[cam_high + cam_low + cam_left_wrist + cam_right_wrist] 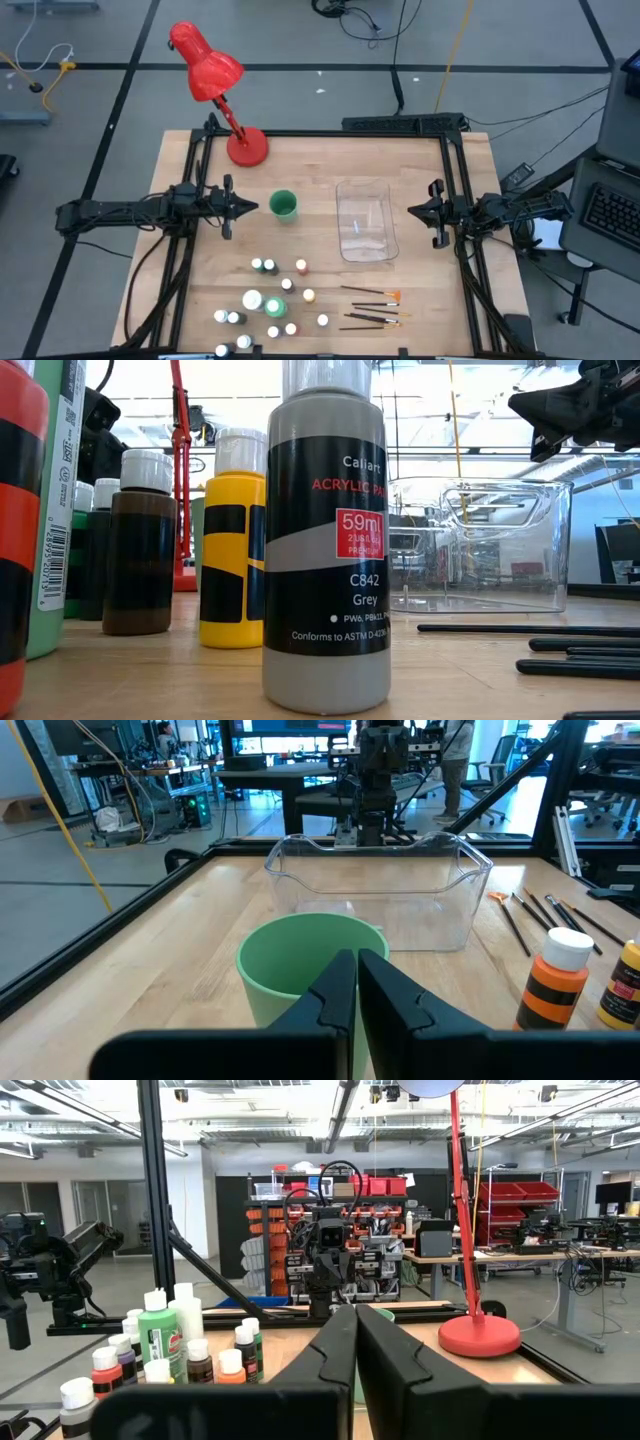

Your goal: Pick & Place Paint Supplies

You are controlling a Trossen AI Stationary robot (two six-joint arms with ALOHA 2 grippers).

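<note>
The bottles (270, 300) and brushes (372, 308) are being kept along the bench's (420, 180) near edge. Mid-bench, a green cup (283, 205) and a clear bin (364, 219) are being flanked by the left gripper (243, 207) and right gripper (413, 210), both pressed together, holding nothing. A red lamp (215, 85) is being kept at the far left corner.

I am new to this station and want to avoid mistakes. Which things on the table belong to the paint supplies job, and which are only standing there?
Belonging to the job:
- paint bottles, clustered at the near side
- brushes, lying beside the bottles
- probably the clear bin and green cup, both empty

Only standing there:
- red desk lamp at the far left corner
</note>
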